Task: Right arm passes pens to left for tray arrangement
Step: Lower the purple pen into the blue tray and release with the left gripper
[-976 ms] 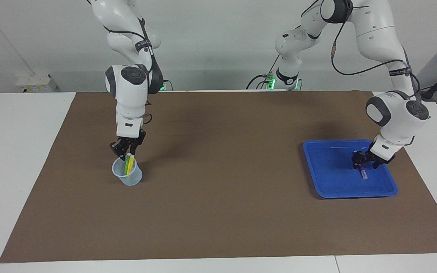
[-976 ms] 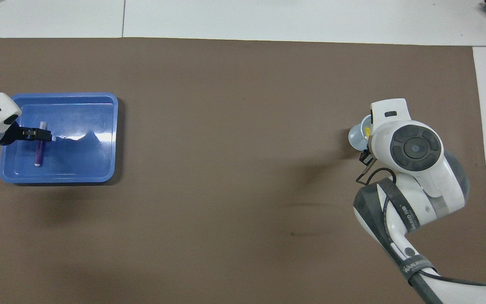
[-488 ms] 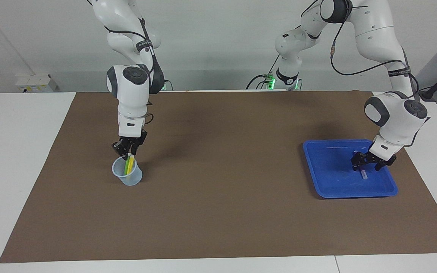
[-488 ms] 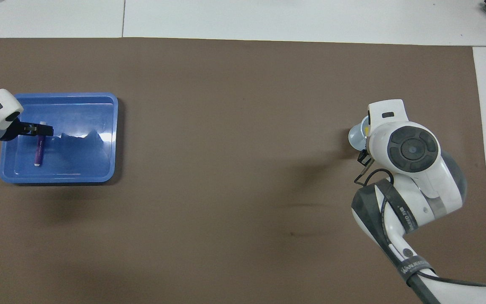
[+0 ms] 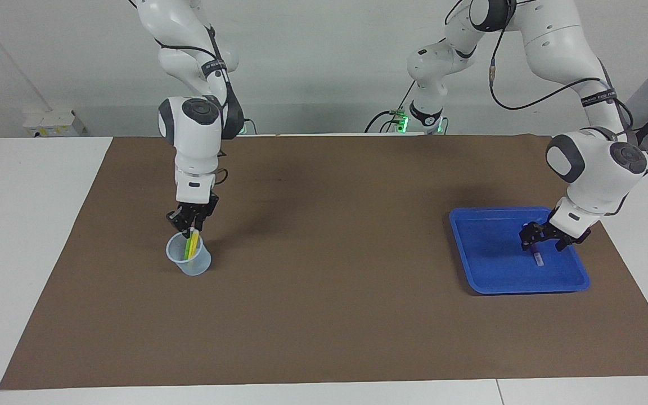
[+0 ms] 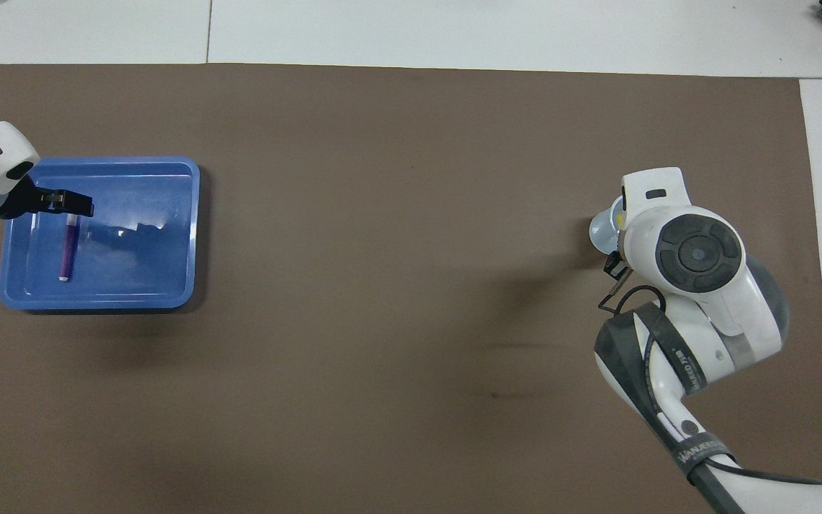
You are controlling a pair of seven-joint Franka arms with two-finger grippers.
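The right gripper (image 5: 189, 229) is closing on the yellow pen (image 5: 193, 243) top in the translucent cup (image 5: 189, 260) beside the green pen (image 5: 188, 245) (light, stiff, slippery; grip below the tip). The left gripper (image 5: 543, 242) is hanging released over the purple pen (image 6: 66, 243) lying in the blue tray (image 6: 158, 285).

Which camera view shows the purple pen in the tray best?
The overhead view. There the purple pen lies in full length on the floor of the blue tray, with nothing over its body. In the facing view the left gripper covers most of it; only its lower end shows.
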